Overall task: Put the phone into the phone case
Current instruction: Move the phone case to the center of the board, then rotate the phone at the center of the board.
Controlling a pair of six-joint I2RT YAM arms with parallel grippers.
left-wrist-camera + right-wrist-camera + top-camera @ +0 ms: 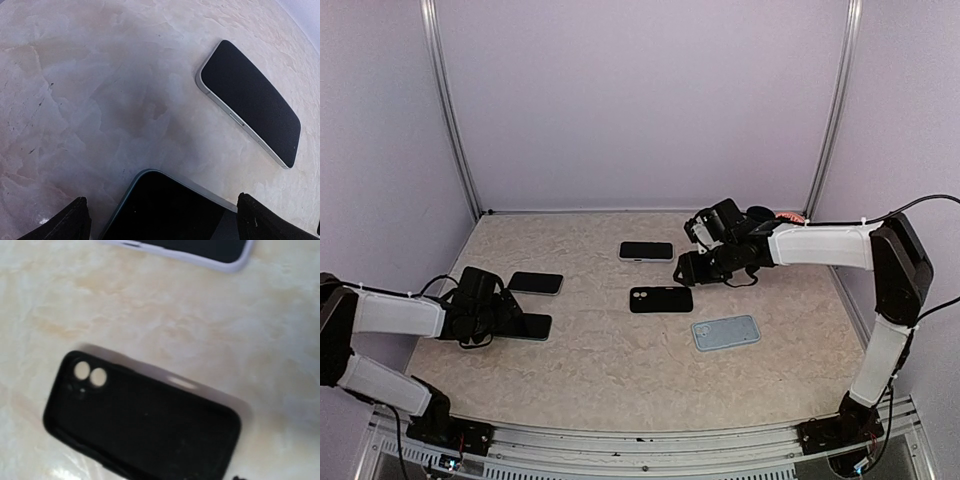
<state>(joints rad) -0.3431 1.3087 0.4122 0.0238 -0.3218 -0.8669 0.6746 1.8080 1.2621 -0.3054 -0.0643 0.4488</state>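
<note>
The left pincer (498,310) stands wide open, gripping nothing. Its two dark fingertips (67,222) sit either side of one end of a dark-screened phone (527,326) that lies flat on the desk (600,375). In the top view this phone's long axis runs left to right. Just beyond it, apart from it, lies a second phone (535,283), also flat and screen up, with a pale metal edge; its long axis also runs roughly left to right in the top view.

Near the middle of the desk, toward the back, is a third phone (647,251), screen up in a pale lilac case and its length again left to right. There are three phones in all, the third of them in a case.

There are two other cases. The black case (661,299) lies just in front of the third phone, parallel to it and not touching it. It is empty, and in the right wrist view the desk shows pale through the two round camera holes at its left end. The light blue case (726,332) lies to the right and nearer the arms, slightly tilted, with nothing seen in it.

The right pincer (686,268) hangs just above and beyond the right end of the black case. It is partly open, and nothing is seen in its grip.
</note>
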